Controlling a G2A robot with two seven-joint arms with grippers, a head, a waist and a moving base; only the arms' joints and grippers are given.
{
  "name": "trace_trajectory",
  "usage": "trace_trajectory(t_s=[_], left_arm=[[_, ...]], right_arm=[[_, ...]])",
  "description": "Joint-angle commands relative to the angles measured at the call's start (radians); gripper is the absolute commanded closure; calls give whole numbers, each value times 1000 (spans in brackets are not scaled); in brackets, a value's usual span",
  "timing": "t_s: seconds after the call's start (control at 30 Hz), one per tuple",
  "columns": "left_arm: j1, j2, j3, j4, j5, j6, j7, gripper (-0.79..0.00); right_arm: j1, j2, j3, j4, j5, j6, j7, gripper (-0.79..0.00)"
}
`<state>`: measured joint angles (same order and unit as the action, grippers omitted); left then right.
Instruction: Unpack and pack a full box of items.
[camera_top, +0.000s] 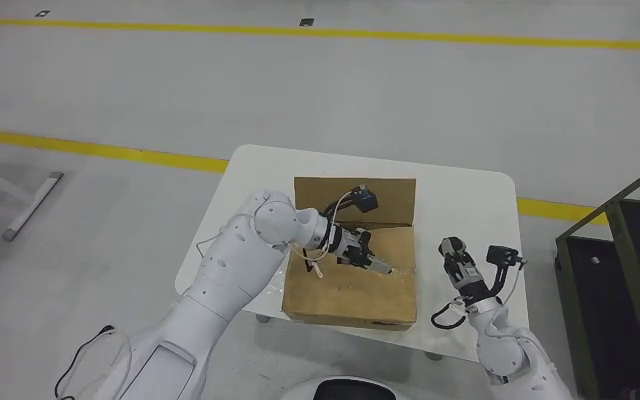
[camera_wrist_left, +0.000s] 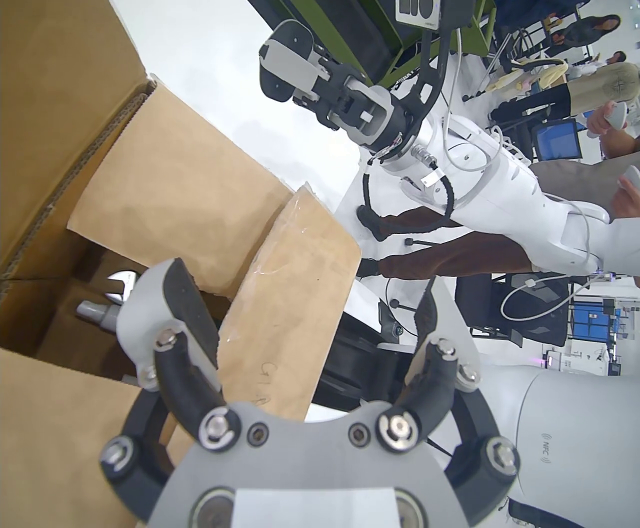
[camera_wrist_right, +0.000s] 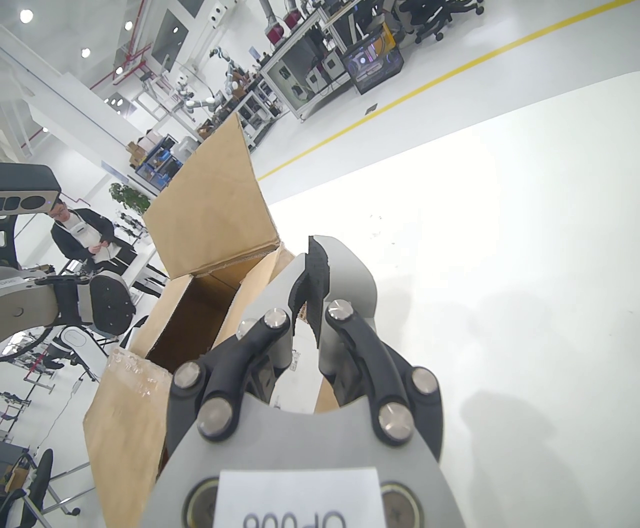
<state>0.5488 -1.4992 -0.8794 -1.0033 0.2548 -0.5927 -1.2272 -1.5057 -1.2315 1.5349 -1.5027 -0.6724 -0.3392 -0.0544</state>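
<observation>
White arms (camera_top: 235, 275), black-padded grey jaws, silver screws (camera_wrist_left: 216, 427), black cables (camera_wrist_left: 366, 192)

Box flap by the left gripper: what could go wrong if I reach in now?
The open left gripper sits right at an inner flap; descending could catch or crush it. Nothing holds the box: the shut right gripper is off beside it, so the box may slide.

A robotics lab in a factory-like hall: pale floor (camera_top: 300, 90) marked with yellow lines (camera_top: 200, 28), other robot arms (camera_wrist_right: 200, 102) at far workbenches, equipment racks (camera_wrist_right: 300, 75), monitors (camera_wrist_right: 372, 62), office chairs (camera_wrist_right: 440, 20).
</observation>
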Motion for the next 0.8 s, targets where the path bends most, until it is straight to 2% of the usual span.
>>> trace_trajectory(t_s=[0.0,0.3,0.47,0.77], left_arm=[[0,0,0,0,-1,0,0,-785],[19,8,19,7,72,13,26,-785],[-24,5,58,66,135,-14,14,-785],[-77,-24,155,173,91,-58,58,-785]], right_arm=[[-2,-1,-3,-6,-1,2,1,0],[-6,-3,-20,-28,-8,9,17,0],[-8,-3,-20,-32,-11,6,21,0],[-24,-3,-19,-38,-12,10,13,0]])
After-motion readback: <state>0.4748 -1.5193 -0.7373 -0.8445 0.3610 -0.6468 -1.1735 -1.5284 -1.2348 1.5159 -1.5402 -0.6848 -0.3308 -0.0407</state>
